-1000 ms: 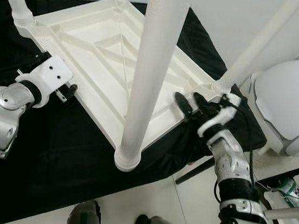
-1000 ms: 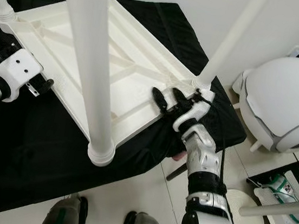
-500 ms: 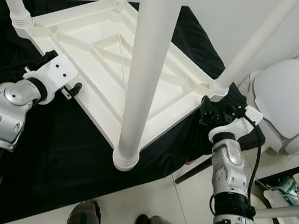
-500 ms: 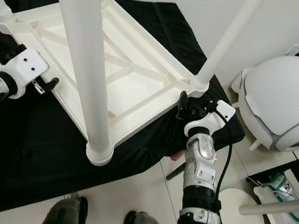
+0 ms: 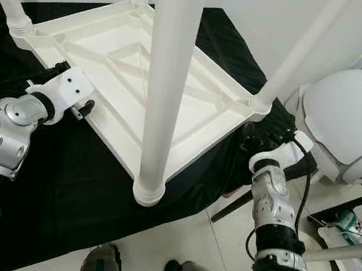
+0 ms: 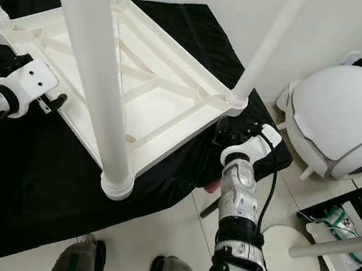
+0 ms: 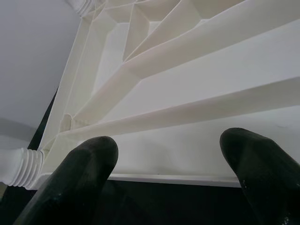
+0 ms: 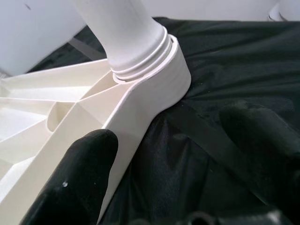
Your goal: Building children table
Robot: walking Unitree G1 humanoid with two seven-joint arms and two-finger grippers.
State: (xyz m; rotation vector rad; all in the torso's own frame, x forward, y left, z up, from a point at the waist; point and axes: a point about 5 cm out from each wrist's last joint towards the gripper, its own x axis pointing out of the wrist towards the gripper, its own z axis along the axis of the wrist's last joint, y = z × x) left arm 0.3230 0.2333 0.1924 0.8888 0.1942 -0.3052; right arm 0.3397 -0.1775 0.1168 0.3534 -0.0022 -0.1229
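Four white legs standing up from upturned children table (image 5: 141, 84), centre frame, on black cloth (image 5: 63, 180) over a table. Right gripper (image 8: 183, 154) shifted off underside ribs a second ago to right corner leg socket (image 8: 154, 79), centre right; jaws apart, straddling socket edge, not clamped. Left gripper (image 7: 171, 164) holds position at left rim (image 7: 178, 178), centre left, jaws apart. Whole table stayed in place. Likely all legs fitted; grip for flipping upright judged next. No brands, labels or writing legible.
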